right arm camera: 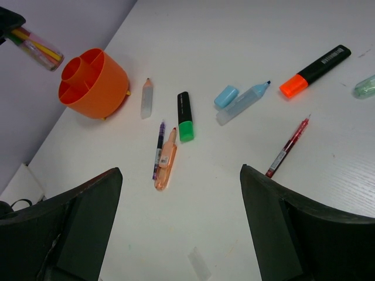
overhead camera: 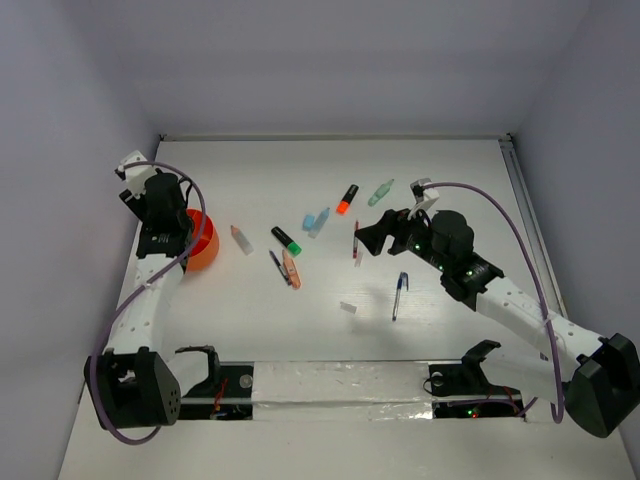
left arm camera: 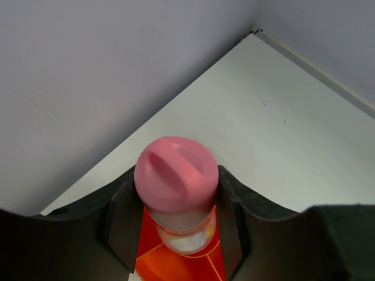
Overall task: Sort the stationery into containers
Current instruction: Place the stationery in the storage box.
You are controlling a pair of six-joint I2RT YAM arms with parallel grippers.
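Observation:
My left gripper [overhead camera: 165,222] is shut on a clear pink-capped tube [left arm camera: 176,175] and holds it upright over the round orange pot [left arm camera: 181,266], which stands at the left [overhead camera: 203,243]. The tube also shows in the right wrist view [right arm camera: 36,48], above and left of the pot [right arm camera: 94,82]. My right gripper [right arm camera: 181,175] is open and empty, above the table middle [overhead camera: 372,237]. Below it lie a green-capped marker [right arm camera: 185,115], a dark pen [right arm camera: 159,149], a translucent orange marker [right arm camera: 166,158] and a red pen [right arm camera: 287,146].
A clear marker [right arm camera: 146,98] lies by the pot. A pale blue cap [right arm camera: 225,95], pale blue highlighter [right arm camera: 243,102], orange-capped black marker [right arm camera: 313,69] and pale green piece [right arm camera: 366,86] lie farther back. A blue pen [overhead camera: 400,295] and a white bit [overhead camera: 348,307] lie nearer. Walls enclose the table.

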